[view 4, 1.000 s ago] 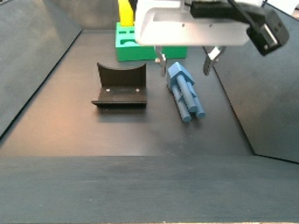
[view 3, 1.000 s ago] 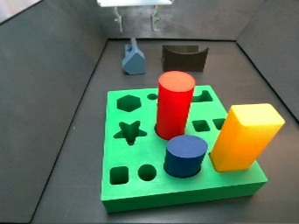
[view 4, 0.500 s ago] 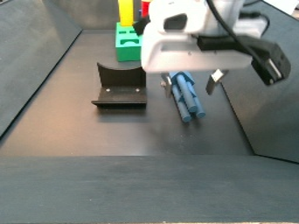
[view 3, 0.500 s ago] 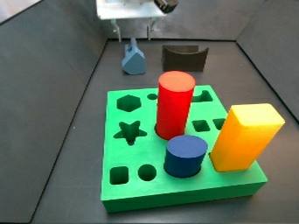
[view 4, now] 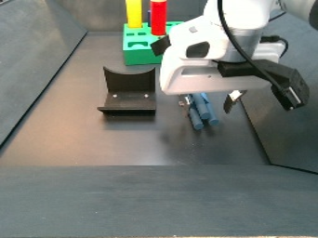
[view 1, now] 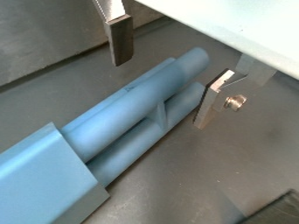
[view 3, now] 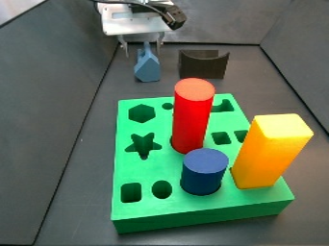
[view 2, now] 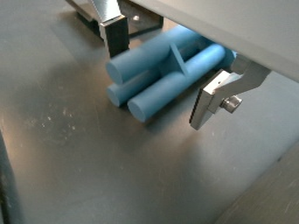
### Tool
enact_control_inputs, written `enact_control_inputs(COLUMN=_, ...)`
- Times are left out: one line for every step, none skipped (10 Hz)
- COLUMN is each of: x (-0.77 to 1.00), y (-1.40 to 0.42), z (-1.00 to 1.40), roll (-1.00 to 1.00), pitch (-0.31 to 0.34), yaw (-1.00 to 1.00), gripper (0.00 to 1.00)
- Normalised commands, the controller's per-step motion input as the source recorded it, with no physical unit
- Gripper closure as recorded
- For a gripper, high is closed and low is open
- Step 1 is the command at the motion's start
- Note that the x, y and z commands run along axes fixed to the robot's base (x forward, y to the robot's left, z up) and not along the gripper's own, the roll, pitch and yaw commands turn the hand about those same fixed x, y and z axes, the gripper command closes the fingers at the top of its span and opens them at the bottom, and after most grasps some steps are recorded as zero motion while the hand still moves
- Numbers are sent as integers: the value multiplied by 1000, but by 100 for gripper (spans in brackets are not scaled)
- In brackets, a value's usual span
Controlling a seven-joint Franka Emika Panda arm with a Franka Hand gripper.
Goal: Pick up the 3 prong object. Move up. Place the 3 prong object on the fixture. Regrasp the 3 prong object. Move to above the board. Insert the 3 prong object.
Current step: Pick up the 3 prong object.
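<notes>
3 prong object point(view 1: 140, 101) is lying flat on the dark floor, just beside the fixture point(view 4: 126, 91) and between it and the side wall. You can see its grey-blue rods side by side in both wrist views point(view 2: 163, 70), with the flat pointed end away from the rod tips. The pincer point(view 1: 167, 79) is down around it, spread wide, one silver finger point(view 1: 119, 39) on each side of the rods and neither pad touching, so nothing's gripped. In a side view the pincer point(view 4: 209, 100) hides most of the piece, only a bit of blue point(view 4: 202, 113) pokes out below. The green board point(view 3: 154, 187) sits well apart from the fixture point(view 3: 203, 63), carrying a red cylinder point(view 3: 190, 113), dark-blue short cylinder point(view 3: 203, 171) and yellow block point(view 3: 268, 150).
</notes>
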Motion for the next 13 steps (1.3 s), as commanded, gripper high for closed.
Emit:
enact_control_inputs(x=0, y=46, z=-440, roll=-204, pitch=-223, yaw=0, gripper=0)
enact_control_inputs(x=0, y=29, z=-551, roll=-191, pitch=-241, yaw=0, gripper=0)
enact_control_inputs(x=-31, y=37, z=-620, roll=-157, pitch=-227, yaw=0, gripper=0)
enact_control_inputs(x=-49, y=0, z=-111, roll=-87, pitch=-163, yaw=49, gripper=0)
enact_control_inputs(x=0, y=0, z=0, roll=0, pitch=0, yaw=0, gripper=0)
enact_control_inputs(x=0, y=0, z=0, roll=0, pitch=0, yaw=0, gripper=100)
enact_control_inputs(x=0, y=0, z=0, roll=0, pitch=0, yaw=0, gripper=100)
enact_control_inputs(x=0, y=0, z=0, roll=0, pitch=0, yaw=0, gripper=100)
enact_control_inputs(x=0, y=0, z=0, roll=0, pitch=0, yaw=0, gripper=100)
enact_control_inputs(x=0, y=0, z=0, roll=0, pitch=0, yaw=0, gripper=100)
enact_control_inputs(x=0, y=0, z=0, roll=0, pitch=0, yaw=0, gripper=100)
enact_control_inputs(x=0, y=0, z=0, roll=0, pitch=0, yaw=0, gripper=100)
enact_control_inputs(x=0, y=0, z=0, roll=0, pitch=0, yaw=0, gripper=100)
